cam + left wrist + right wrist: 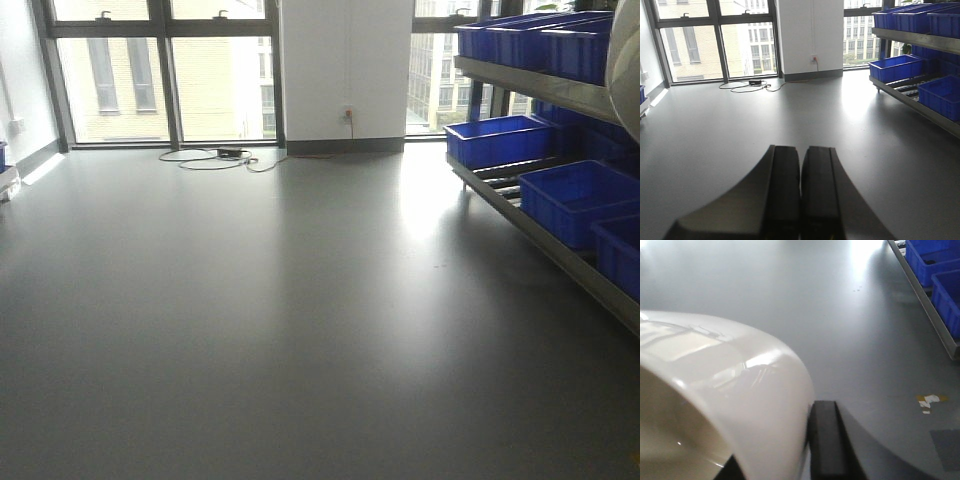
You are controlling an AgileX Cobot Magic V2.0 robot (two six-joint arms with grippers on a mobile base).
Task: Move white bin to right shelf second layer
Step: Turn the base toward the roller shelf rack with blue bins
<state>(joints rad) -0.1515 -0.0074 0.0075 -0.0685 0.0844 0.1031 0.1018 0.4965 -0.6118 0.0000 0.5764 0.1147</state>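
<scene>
**Figure. Carry phase: tub held by one wall, rack ahead and to the right.**

Your right gripper [779, 442] is closed to the thickness of one wall of the white bin [740, 365]. One dark finger [824, 440] lies against the outer face and the other shows only as a sliver inside the tub. From this pincer, the bin's body spreads up and to the left and fills that side of the wrist view. In the front view only a pale curve appears at the top right corner (probably the same tub, though too little shows to be sure). Your left gripper [801, 160] holds nothing, its fingers pressed together and pointing out over the bare floor [250, 300].

The right shelf [560, 250] lies ahead and to the right of the loaded pincer, well apart from it. Which level is the second layer cannot be settled from these views.

Hazards, as judged from here:
- The plastic looks smooth and tapering, and it hangs from a single-wall pinch. A quick turn of the base could let it swing or slide out.
- Blue crates [495, 138] crowd the visible levels. A low or wide approach could knock the tub against a crate or the steel front bar.
- The rails slope, so a tub released off-square may roll.
</scene>
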